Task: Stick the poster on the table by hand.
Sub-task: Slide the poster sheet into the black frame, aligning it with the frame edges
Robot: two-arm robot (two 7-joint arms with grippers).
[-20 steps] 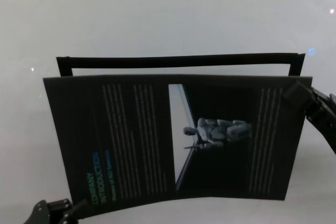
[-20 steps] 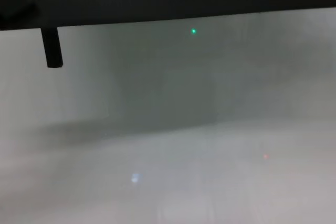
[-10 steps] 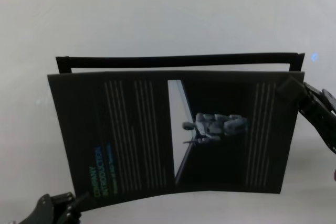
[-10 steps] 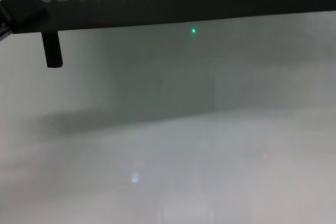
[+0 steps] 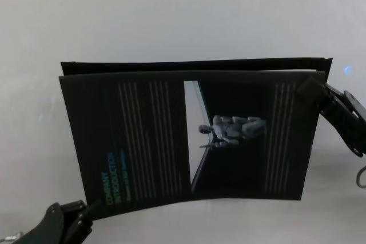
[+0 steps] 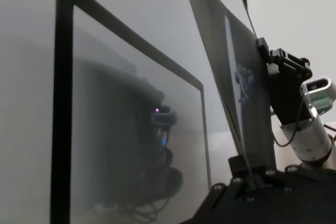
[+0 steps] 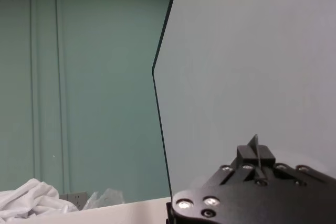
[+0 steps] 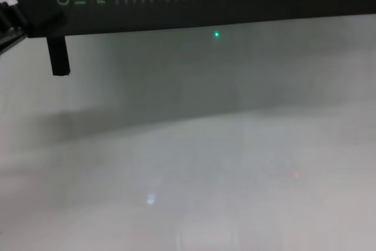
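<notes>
Holding the poster (image 5: 189, 135) up between both grippers, off the table (image 5: 183, 21) and not yet stuck down

- left gripper (image 5: 86, 212) pinches the poster's near-left corner, by the green heading; left wrist view shows the jaws pressed together on the sheet's edge
- right gripper (image 5: 311, 91) pinches the far-right corner; right wrist view shows the sheet edge running down into its closed jaws
- poster hangs stretched between those two opposite corners, printed face up toward the head camera, near edge bowed slightly; chest view shows its lower edge clear of the table, with a soft shadow on the surface beneath
- thin black frame (image 5: 194, 64) sits just behind the poster's far edge, its top bar parallel to that edge; left wrist view shows the frame (image 6: 63, 103) as an open rectangle with the poster (image 6: 231, 77) standing in front of it, apart from it; one frame leg (image 8: 57, 56) pokes out below the poster's left end in the chest view

Progress, my read: pick-up and spreading look done, sheet is taut and roughly square to the frame. Left: bring the sheet flat onto the surface, press it along its area, release both corners. Can't tell whether any adhesive is on the back. No contact between poster and table visible anywhere
</notes>
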